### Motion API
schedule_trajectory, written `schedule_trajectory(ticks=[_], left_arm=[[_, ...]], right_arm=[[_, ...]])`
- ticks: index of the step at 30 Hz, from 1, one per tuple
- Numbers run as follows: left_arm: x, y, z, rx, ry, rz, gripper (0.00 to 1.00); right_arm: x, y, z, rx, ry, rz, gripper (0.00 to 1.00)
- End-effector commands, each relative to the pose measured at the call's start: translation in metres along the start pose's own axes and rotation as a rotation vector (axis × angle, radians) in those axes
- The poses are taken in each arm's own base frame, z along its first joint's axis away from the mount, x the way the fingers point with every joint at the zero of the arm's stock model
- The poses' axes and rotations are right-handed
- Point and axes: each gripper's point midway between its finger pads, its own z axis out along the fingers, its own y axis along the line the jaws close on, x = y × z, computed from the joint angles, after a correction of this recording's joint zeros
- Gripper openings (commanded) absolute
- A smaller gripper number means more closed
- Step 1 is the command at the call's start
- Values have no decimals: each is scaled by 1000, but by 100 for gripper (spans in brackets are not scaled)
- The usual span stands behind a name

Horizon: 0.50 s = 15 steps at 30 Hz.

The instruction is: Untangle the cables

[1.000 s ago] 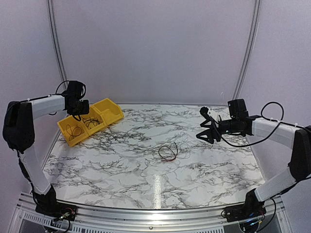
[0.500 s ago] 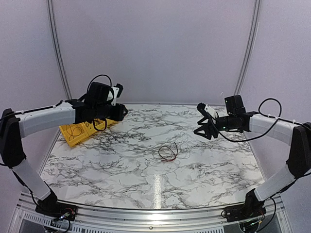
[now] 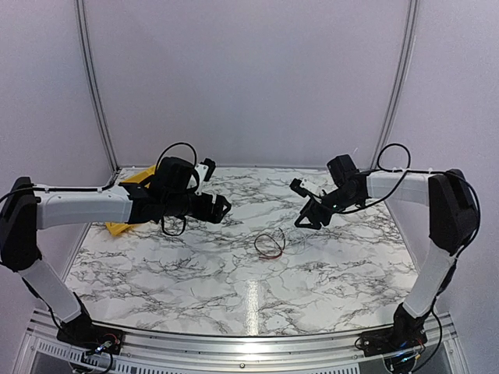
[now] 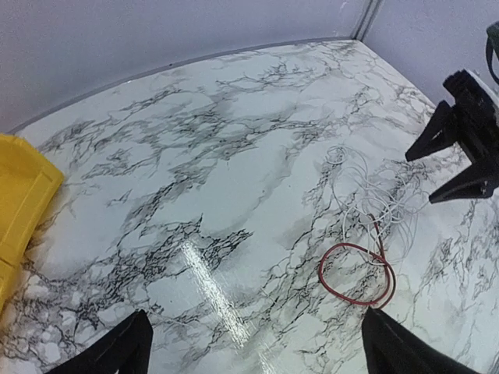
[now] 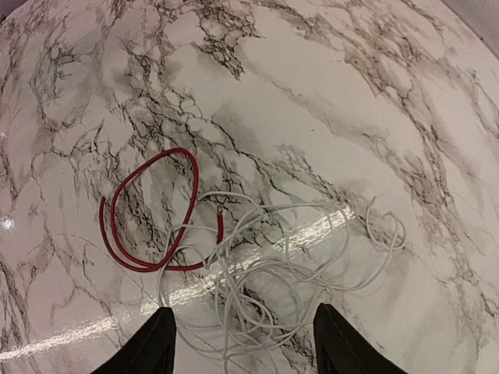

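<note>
Cables (image 5: 234, 257): thin red loop tangled in pale coils on marble (image 5: 374, 101); left pincer (image 4: 256, 315) and right pincer (image 5: 242, 310) gape.

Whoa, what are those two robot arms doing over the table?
They are working on a little tangle of cables, red and white, lying loose on the marble table. One arm reaches in from each side. The left claw and the right claw are both open and hold nothing, so the cables are not picked up yet.

White-shelled arms (image 3: 82, 206), black joints (image 3: 175, 175), looping black wiring (image 3: 178, 144), black-fingered left claw (image 3: 221, 206), black-fingered right claw (image 3: 296, 204)
</note>
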Motion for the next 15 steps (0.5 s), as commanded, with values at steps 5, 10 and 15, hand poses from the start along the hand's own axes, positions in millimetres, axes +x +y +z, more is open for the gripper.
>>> schedule_trajectory(ticks=[5,10,15], left_arm=[[-21,18,-14,-102,-79,-46,99],[-22,15,-16,-89,-88,-35,99],[-17,14,-12,-83,-69,-41,99]], right_arm=[[-5,12,26,-77,72,67,60],[-2,8,39,-113,103,119,58],[-2,13,46,-163,98,149,56]])
